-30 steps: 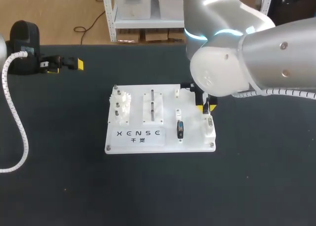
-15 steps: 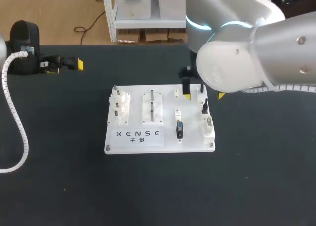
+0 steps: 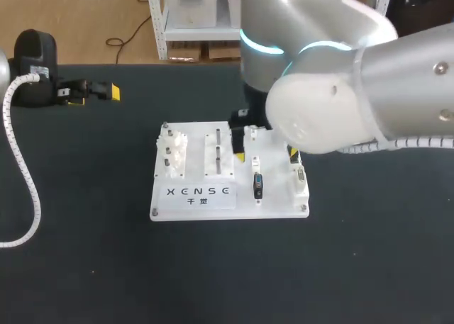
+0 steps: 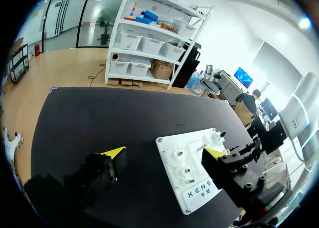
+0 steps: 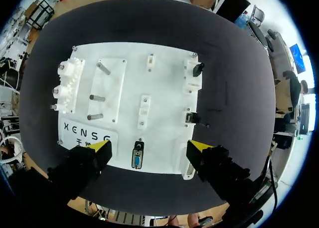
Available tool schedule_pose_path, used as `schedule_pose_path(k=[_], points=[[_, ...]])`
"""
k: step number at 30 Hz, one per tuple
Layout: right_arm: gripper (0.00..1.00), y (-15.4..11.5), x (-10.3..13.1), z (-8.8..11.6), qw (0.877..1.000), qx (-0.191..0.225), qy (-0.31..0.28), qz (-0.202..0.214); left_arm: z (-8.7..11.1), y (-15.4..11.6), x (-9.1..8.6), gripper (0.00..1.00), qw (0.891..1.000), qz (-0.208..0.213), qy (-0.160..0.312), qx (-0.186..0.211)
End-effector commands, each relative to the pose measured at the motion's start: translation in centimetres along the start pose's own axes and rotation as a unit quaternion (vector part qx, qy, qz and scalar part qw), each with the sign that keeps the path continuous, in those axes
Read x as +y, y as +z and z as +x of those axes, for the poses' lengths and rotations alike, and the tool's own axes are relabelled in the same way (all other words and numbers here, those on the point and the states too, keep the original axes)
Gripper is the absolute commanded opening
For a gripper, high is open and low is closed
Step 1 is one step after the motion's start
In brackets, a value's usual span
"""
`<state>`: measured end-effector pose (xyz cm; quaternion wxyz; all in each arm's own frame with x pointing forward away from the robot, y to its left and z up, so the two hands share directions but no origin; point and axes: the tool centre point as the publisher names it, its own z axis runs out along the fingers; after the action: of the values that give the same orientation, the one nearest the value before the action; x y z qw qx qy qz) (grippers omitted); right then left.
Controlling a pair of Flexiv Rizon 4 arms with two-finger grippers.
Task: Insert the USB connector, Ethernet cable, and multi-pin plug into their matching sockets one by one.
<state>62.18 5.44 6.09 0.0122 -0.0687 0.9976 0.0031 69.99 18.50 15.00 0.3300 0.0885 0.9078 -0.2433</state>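
Right arm (image 3: 340,83): silver-grey rounded casings, glowing cyan ring at a joint, small screws toward 3 o'clock.
Left arm (image 3: 34,49): black wrist block, white ribbed cable (image 3: 27,182) trailing toward 7 o'clock.
Right gripper (image 5: 149,145): black block fingers, yellow wedge tips.

— Where did the parts sit?
— I saw the white board (image 3: 241,205) lying flat. A multi-pin plug (image 5: 137,158), black with a blue face, lay near its front edge; a black connector (image 5: 198,68) stood at the back-right corner.
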Motion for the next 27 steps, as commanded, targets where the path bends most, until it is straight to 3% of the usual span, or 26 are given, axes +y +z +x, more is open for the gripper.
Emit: schedule_pose_path(k=[1, 13, 27], points=[[1.00, 1.2, 1.1, 0.2, 1.000, 0.008, -0.009, 0.002, 0.0, 0.0, 0.0, 1.00, 1.000, 0.000, 0.000, 0.000], [1.00, 4.2, 1.5, 1.3, 1.000, 0.020, 0.013, 0.016, 0.0, 0.0, 0.0, 1.00, 1.000, 0.000, 0.000, 0.000], [1.00, 4.3, 1.3, 1.4, 1.000, 0.018, 0.017, 0.007, 0.0, 0.0, 0.0, 1.00, 1.000, 0.000, 0.000, 0.000]])
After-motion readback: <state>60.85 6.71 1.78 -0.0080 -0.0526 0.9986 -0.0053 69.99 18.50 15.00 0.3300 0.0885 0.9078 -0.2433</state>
